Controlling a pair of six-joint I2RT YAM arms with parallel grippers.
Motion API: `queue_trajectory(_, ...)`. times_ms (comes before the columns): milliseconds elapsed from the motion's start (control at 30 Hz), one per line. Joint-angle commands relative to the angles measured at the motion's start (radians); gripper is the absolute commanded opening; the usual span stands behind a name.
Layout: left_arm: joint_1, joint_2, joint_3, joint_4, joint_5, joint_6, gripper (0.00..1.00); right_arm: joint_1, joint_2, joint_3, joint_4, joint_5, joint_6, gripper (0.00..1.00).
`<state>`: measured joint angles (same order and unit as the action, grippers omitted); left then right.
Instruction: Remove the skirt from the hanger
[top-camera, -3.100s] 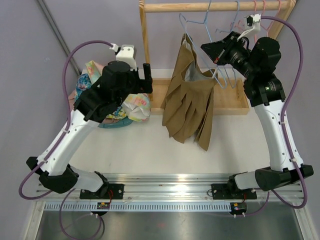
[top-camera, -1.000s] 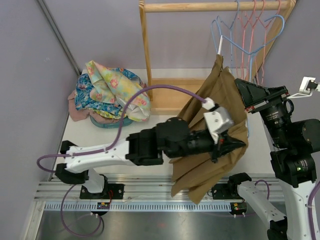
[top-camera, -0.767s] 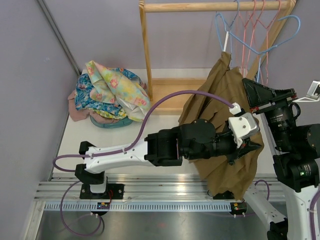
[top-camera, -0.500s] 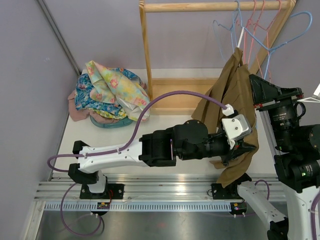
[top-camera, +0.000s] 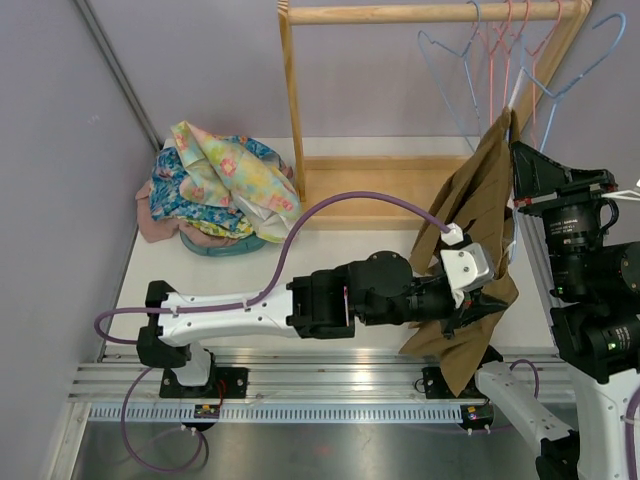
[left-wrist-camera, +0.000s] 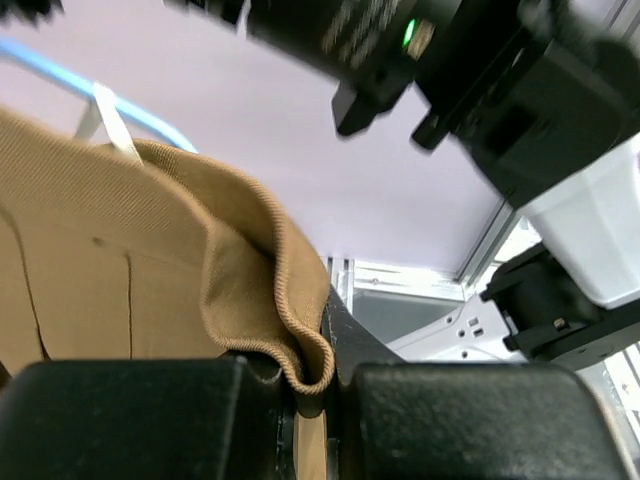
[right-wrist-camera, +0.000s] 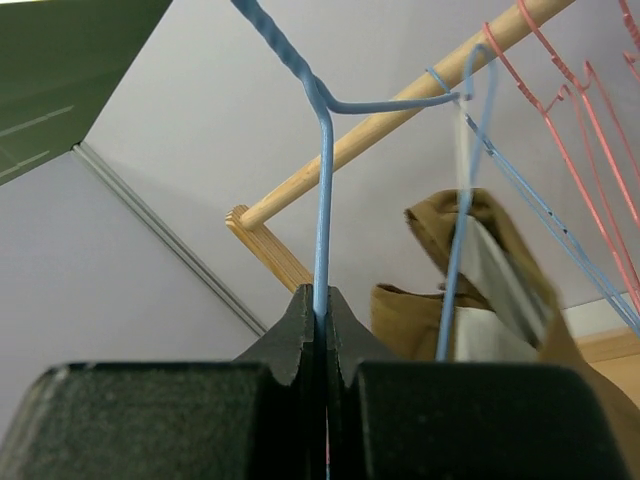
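The skirt (top-camera: 482, 215) hangs at the right end of the wooden rack (top-camera: 290, 100), in front of its right post, draped down toward the table (top-camera: 300, 270) with its top still caught on the blue hanger (right-wrist-camera: 322, 200). The right gripper (right-wrist-camera: 322, 310) sits just right of the rack. Its jaws are pinched tight on the hanger's wire below the twisted neck, so it acts as the anchor. The left gripper (left-wrist-camera: 310, 395) reaches in from the rack's near side. Its jaws are closed almost fully on a rolled fold of the skirt's brown edge, which bulges up between the fingers. In the left wrist view a white strap (left-wrist-camera: 110, 125) runs from the cloth to the blue wire, and that loop is probably what still ties the skirt to the hanger. The step in hand looks like drawing the cloth off. To do it well, hold the hanger steady and pull the fold sideways along the hanger's arm and away from the rack, not straight down, so the strap slides off the end instead of cinching. A slow pull matters because the thin wire could twist in the right jaws. Keep the path clear of the spare hangers (top-camera: 500, 40) on the rack's rail. I cannot tell whether the hanger's hook is still over the rail. The clothes pile (top-camera: 215, 180) lies left of the rack.
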<state>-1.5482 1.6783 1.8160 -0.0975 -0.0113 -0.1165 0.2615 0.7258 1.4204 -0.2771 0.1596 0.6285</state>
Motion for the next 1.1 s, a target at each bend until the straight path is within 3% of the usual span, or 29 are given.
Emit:
queue_trajectory(0, -0.159, 0.032, -0.07, -0.154, 0.56, -0.083, 0.0, -0.016, 0.135, 0.021, 0.305, 0.242, -0.044, 0.0)
queue_trajectory(167, -0.176, 0.058, -0.067, -0.128, 0.677, -0.112, 0.0, -0.016, 0.146, 0.018, 0.372, 0.279, -0.105, 0.0)
queue_trajectory(433, -0.179, 0.002, -0.13, -0.156, 0.602, -0.088, 0.0, -0.016, 0.201, 0.064, 0.368, 0.222, -0.144, 0.0)
queue_trajectory(600, -0.178, -0.132, -0.254, -0.231, 0.421, -0.058, 0.0, -0.018, 0.205, 0.101, 0.317, 0.178, -0.159, 0.0)
queue_trajectory(867, -0.119, -0.25, -0.438, -0.208, 0.18, -0.08, 0.0, -0.016, 0.172, 0.104, 0.228, 0.106, -0.021, 0.0)
queue_trajectory(967, -0.064, -0.25, -0.451, -0.229, -0.073, -0.109, 0.0, -0.018, 0.181, 0.121, 0.19, -0.027, 0.086, 0.0)
queue_trajectory(1033, -0.012, -0.235, -0.446, -0.235, -0.136, -0.144, 0.0, -0.018, 0.199, 0.141, 0.181, -0.121, 0.203, 0.0)
queue_trajectory(1067, 0.043, -0.233, -0.448, -0.223, -0.139, -0.153, 0.0, -0.016, 0.233, 0.149, 0.182, -0.244, 0.248, 0.0)
